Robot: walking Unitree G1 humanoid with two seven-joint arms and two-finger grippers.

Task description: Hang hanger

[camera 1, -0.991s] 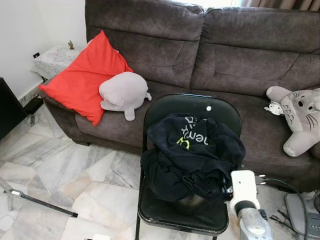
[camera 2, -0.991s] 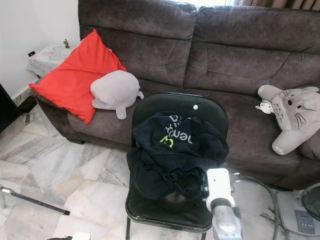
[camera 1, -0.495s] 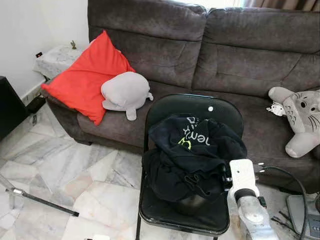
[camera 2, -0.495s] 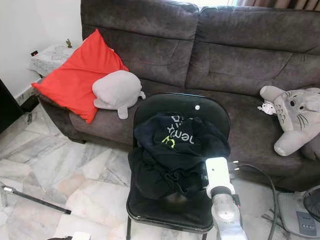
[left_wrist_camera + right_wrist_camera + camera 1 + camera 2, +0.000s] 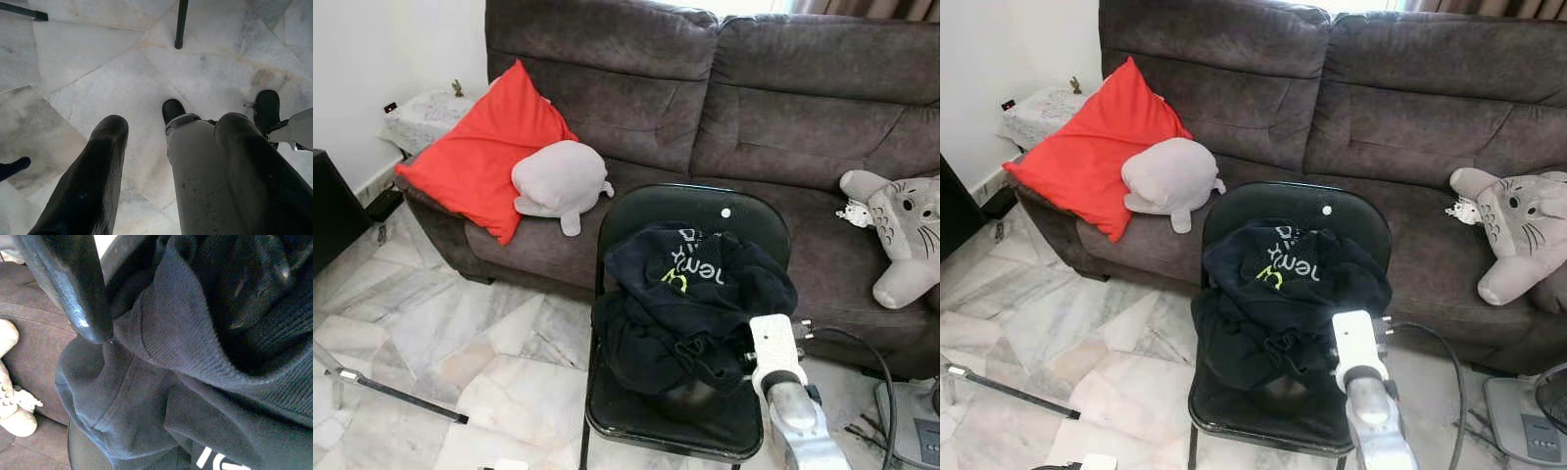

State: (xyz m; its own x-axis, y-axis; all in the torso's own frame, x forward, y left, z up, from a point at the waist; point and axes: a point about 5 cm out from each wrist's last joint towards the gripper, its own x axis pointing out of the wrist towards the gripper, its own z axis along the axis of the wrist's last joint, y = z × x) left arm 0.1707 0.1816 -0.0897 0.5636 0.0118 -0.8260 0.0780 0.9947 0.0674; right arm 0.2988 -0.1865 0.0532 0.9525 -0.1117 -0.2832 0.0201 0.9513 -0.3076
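Observation:
A crumpled black garment with white and yellow-green lettering [image 5: 690, 304] lies piled on the seat of a black folding chair [image 5: 651, 211] in front of the sofa. No hanger can be made out. My right arm, with its white wrist housing [image 5: 773, 348], reaches in at the garment's right edge. In the right wrist view my right gripper [image 5: 166, 328] is open, its fingers [image 5: 63, 284] spread wide and pushed against a thick fold of the black cloth [image 5: 195, 357]. My left gripper [image 5: 173, 122] hangs open above the marble floor, holding nothing.
Behind the chair stands a dark brown sofa [image 5: 783, 108] with a red cushion [image 5: 475, 157], a grey plush [image 5: 558, 181] and a grey cat-like plush [image 5: 901, 230]. A fan base [image 5: 906, 421] and a cable [image 5: 862, 343] lie at the right. A black leg of a stand rests on the floor at the left.
My right wrist has shifted left and forward, closer into the garment's right edge. The camera drifted slightly; the garment and chair have stayed put.

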